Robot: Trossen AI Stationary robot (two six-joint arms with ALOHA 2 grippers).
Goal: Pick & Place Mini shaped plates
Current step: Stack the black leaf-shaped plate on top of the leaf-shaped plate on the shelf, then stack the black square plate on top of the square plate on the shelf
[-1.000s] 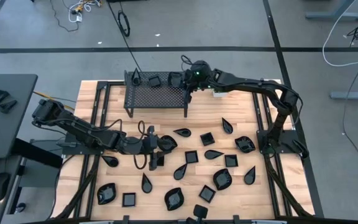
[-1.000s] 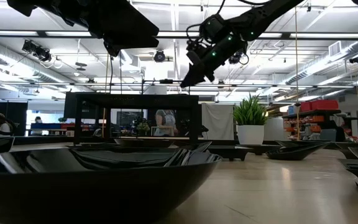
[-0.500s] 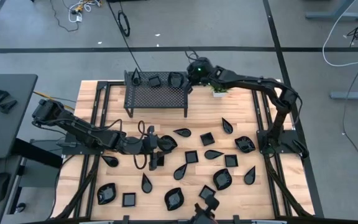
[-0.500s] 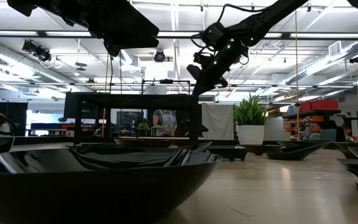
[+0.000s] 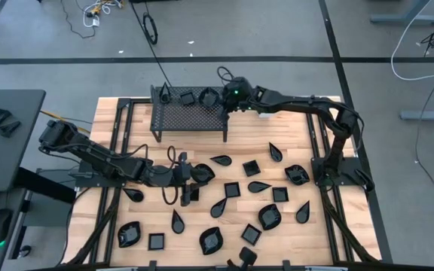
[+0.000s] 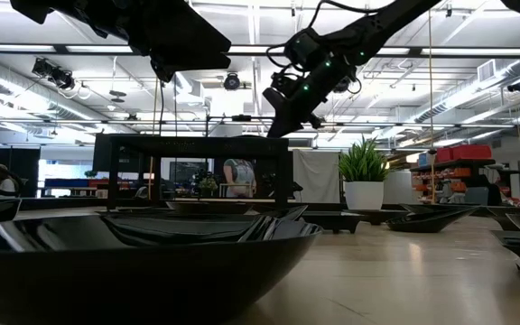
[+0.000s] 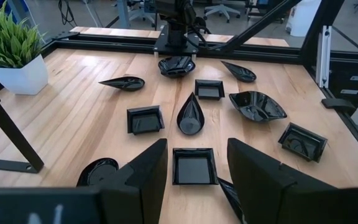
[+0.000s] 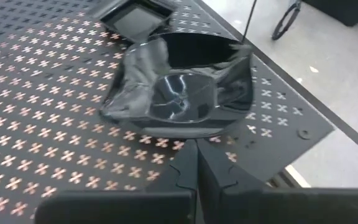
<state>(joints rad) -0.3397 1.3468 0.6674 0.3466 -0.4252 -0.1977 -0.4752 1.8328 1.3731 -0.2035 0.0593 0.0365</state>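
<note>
Several mini shaped plates, glossy black, lie on the wooden table [image 5: 292, 135]: teardrop, square and wavy-rim ones. Three more sit on the black mesh rack [image 5: 191, 114]: a teardrop plate, a square plate [image 8: 135, 15] and a wavy-rim plate [image 8: 179, 87], which is also at the rack's far right corner [image 5: 210, 96]. My right gripper [image 8: 196, 163] is shut, over that corner [image 5: 229, 96], pointing slantwise down at the wavy plate. My left gripper [image 7: 197, 146] hangs open above the table's middle [image 5: 194, 179], over a square plate [image 7: 193, 168], touching nothing. My right gripper's shut fingertips [image 8: 211, 155] stand right at the wavy plate's near rim [image 8: 191, 132], coming slantwise from above and from the table's right. I cannot tell whether they touch it. The plate lies flat on the rack's mesh top.
A small green plant in a white pot [image 6: 364, 176] stands right of the rack, largely under my right arm in the high view. Black frame rails [image 5: 319, 143] run along the table's sides. Plates crowd the near half of the table; bare wood shows left of the rack [image 5: 123, 128].
My right gripper has stayed over the rack's far right corner. It rolled its wrist and has stayed shut.
</note>
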